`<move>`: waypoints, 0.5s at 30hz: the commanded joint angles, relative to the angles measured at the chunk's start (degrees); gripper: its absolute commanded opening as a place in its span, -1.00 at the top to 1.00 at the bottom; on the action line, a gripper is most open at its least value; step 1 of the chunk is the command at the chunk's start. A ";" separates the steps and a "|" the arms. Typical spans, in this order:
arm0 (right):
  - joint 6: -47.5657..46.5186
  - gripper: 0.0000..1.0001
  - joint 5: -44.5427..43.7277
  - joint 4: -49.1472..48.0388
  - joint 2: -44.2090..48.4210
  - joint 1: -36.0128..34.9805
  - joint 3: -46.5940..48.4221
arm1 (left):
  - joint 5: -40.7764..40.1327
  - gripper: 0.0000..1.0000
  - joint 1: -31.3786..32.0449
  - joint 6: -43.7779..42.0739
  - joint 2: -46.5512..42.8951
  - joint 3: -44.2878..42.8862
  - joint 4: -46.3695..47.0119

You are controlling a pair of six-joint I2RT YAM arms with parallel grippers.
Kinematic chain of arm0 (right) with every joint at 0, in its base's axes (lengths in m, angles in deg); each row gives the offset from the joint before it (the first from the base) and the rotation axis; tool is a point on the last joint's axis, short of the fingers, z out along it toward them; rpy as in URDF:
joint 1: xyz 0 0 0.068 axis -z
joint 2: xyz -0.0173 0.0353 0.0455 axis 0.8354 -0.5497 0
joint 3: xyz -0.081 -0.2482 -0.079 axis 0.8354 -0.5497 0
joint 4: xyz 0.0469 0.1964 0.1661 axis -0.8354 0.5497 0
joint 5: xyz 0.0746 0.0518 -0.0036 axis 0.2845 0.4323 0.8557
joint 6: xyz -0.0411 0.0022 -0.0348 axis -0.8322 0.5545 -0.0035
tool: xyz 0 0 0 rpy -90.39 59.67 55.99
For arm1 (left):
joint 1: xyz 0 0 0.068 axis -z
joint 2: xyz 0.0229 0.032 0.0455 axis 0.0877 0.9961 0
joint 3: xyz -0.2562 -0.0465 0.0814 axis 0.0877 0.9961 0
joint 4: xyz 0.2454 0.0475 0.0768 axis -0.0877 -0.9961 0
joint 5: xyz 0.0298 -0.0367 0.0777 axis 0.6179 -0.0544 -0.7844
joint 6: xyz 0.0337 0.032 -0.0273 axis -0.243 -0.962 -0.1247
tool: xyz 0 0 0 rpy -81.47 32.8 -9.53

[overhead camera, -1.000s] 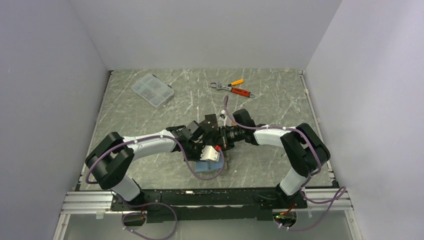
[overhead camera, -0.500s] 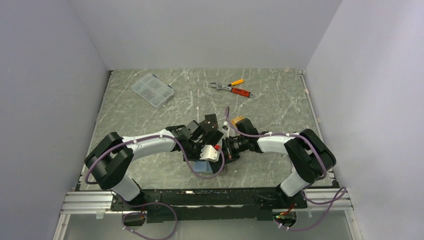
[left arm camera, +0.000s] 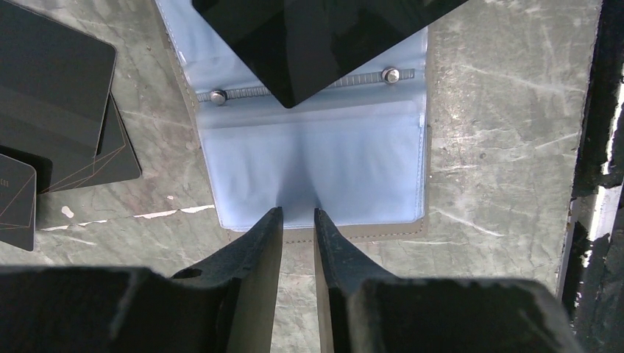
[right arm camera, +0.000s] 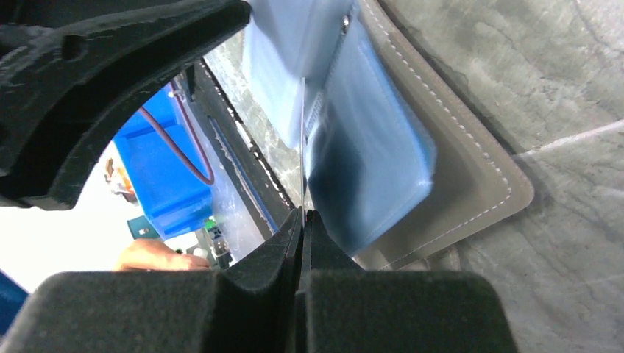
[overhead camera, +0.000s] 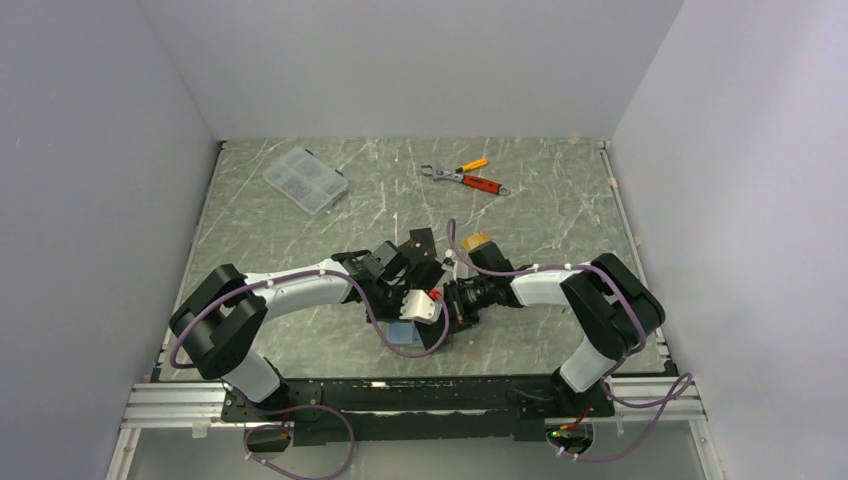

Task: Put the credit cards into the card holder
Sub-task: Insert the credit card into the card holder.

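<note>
The card holder (left arm camera: pixel 353 147) lies open on the table with its blue-grey sleeves up; in the top view it (overhead camera: pixel 403 336) sits between the two wrists. My left gripper (left arm camera: pixel 297 213) is narrowly open, its tips at the holder's near edge with nothing between them. My right gripper (right arm camera: pixel 302 215) is shut on a black credit card (left arm camera: pixel 324 37), which hangs tilted over the holder, one corner near the ring binding. The right wrist view shows this card (right arm camera: pixel 302 147) edge-on. Several dark credit cards (left arm camera: pixel 51 88) lie overlapped behind the holder. An orange-gold card (overhead camera: pixel 478 240) lies behind the right wrist.
A clear compartment box (overhead camera: pixel 305 180) stands at the back left. An orange-handled wrench and pliers (overhead camera: pixel 468 178) lie at the back middle. The table's black front rail (left arm camera: pixel 589 184) runs close beside the holder.
My right arm has swung nearer, bringing the black card over the holder and uncovering the orange-gold card behind it. The left gripper has stayed at the holder's edge.
</note>
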 commanded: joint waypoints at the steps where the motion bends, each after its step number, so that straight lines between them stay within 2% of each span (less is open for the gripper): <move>1: -0.28 1.00 1.46 -1.43 -2.33 -0.81 1.67 | -1.43 0.45 -0.25 0.31 -0.44 0.32 -1.38; 15: 0.72 1.00 1.22 -2.79 -5.72 -1.01 3.91 | -0.82 0.49 -0.26 0.03 -0.46 1.02 -1.38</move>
